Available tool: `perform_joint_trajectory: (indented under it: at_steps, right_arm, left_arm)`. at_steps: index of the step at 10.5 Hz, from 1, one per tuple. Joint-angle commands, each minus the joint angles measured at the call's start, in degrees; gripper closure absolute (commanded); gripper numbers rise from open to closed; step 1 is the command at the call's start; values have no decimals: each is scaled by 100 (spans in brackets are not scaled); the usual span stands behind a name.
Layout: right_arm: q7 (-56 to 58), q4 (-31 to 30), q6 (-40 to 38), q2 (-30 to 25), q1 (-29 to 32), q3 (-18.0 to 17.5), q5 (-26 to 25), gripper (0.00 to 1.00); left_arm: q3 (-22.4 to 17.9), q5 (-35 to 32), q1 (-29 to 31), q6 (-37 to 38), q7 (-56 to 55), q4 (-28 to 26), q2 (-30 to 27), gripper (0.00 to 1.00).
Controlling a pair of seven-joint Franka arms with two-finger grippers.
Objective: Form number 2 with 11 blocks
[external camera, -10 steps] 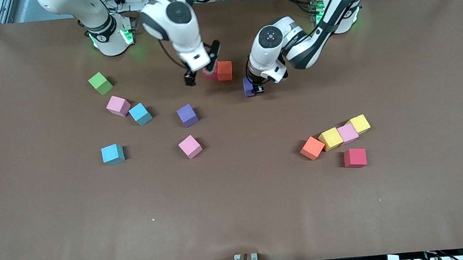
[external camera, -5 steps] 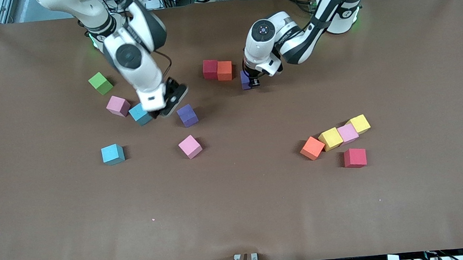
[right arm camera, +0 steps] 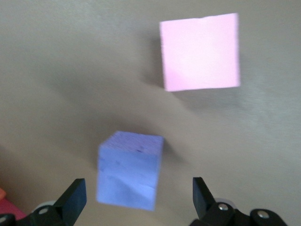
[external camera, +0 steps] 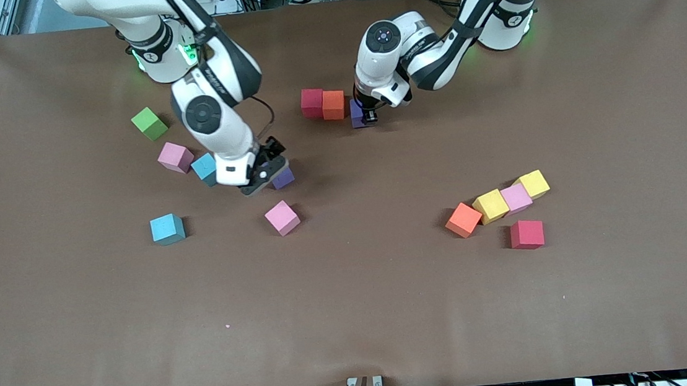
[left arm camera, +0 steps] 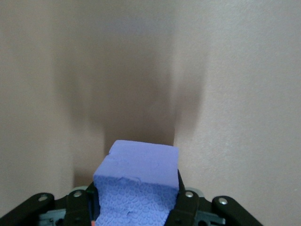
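Carefully: my left gripper (external camera: pixel 367 118) clamps a purple block (external camera: pixel 356 113) beside the orange block (external camera: pixel 333 104); a crooked release nudges it. My right gripper (external camera: pixel 262 176) hovers wide over another purple block (right arm camera: pixel 129 169).

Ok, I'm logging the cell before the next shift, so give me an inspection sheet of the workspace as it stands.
Surface: brown table, flat, a few pale specks.
Job's things: red block and orange block side by side; second purple block, pink, light blue, yellow, orange and red ones scattered, not yet placed.
Clutter: green cube toward the right arm's end.
Grippers: left tool shut on a purple block beside the orange block; right tool open over the second purple block.
Cables: bundles along the table's edges, off the surface.
Surroundings: metal framing at the corners.
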State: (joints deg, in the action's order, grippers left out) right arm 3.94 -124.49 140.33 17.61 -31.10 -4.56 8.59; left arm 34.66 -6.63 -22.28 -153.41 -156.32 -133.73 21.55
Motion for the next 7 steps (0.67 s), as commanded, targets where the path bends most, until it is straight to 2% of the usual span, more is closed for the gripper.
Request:
perform_joint_trajectory:
  at_steps: [1,3,4,5,7]
  right_arm:
    - [-218,118,116,251,-115,-10,29,0]
    - [-760,100,388,426,-299,-1,-6,0]
    - [-772,100,424,462,-326,8,-110,0]
    - [-772,92,425,497,-283,42,-425,0]
    - [-833,56,424,515,-256,52,-525,0]
  left_arm:
    - [-3,56,-180,-128,-505,-127,-116,74]
    - [5,56,-268,-154,-513,-127,-98,74]
    - [-3,56,-286,-215,-513,-206,-98,74]
    - [5,56,-286,-286,-513,-232,-81,74]
    - [-3,56,-286,-444,-513,-233,-37,74]
